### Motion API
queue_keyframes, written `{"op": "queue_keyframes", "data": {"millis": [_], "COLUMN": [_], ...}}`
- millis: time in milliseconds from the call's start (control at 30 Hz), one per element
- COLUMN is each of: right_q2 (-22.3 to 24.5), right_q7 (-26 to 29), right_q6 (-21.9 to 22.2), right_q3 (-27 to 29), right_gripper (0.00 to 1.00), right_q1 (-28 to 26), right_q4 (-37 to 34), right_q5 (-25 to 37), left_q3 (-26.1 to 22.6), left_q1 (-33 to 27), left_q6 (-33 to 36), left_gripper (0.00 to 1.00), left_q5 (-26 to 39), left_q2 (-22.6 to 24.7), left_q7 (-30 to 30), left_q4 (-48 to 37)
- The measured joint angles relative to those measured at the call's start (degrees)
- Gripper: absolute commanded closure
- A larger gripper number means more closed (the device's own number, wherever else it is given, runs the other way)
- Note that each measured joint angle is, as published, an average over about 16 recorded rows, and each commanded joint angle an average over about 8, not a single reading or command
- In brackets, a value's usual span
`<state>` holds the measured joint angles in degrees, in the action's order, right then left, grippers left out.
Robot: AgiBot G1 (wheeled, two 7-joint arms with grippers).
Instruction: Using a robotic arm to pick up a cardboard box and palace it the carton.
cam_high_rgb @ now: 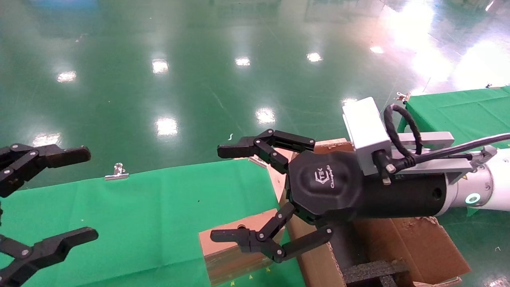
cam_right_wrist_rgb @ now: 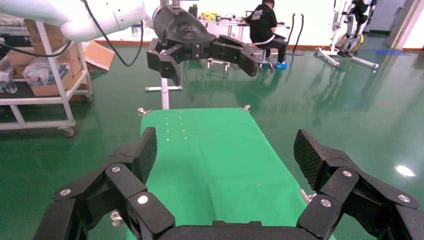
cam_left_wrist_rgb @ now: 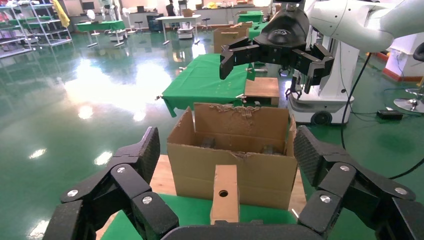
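The small flat cardboard box [cam_high_rgb: 233,249] lies on the green cloth, its round hole facing up, right beside the carton [cam_high_rgb: 402,243]. The carton is tall with torn flaps and black foam inside. My right gripper [cam_high_rgb: 227,193], on the white robotic arm, hovers open and empty above the box and the carton's near wall. My left gripper [cam_high_rgb: 83,194] hangs open and empty over the table's left end. In the left wrist view the box [cam_left_wrist_rgb: 224,192] stands before the carton [cam_left_wrist_rgb: 250,170], both beyond my open left gripper [cam_left_wrist_rgb: 227,150]. The right wrist view shows bare cloth past my right gripper [cam_right_wrist_rgb: 225,152].
A green cloth covers the table [cam_high_rgb: 139,215], held by a metal clip [cam_high_rgb: 116,171] at its far edge. A second green-covered table [cam_high_rgb: 458,107] stands at the right. Glossy green floor surrounds both. A shelf cart [cam_right_wrist_rgb: 40,85] stands beyond the table's end.
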<state>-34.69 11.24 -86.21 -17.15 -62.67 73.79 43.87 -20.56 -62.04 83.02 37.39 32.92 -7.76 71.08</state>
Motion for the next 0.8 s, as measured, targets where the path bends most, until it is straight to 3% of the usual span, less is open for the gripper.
{"op": "queue_keyframes", "data": {"millis": [367,800], "right_q2": [-1.9,-10.1], "right_q7": [1.0,0.4], "right_q6": [-2.2,-2.1], "right_q3": [-6.8,-17.4], "right_gripper": [0.0,0.0], "right_q1": [-7.1,-16.2], "right_q4": [0.1,-2.8], "right_q5": [13.7,34.5], "left_q3": [0.0,0.0], "left_q1": [0.0,0.0], "left_q6": [0.0,0.0], "left_gripper": [1.0,1.0], "left_q5": [0.0,0.0], "left_q2": [0.0,0.0], "left_q7": [0.0,0.0], "left_q4": [0.0,0.0]}}
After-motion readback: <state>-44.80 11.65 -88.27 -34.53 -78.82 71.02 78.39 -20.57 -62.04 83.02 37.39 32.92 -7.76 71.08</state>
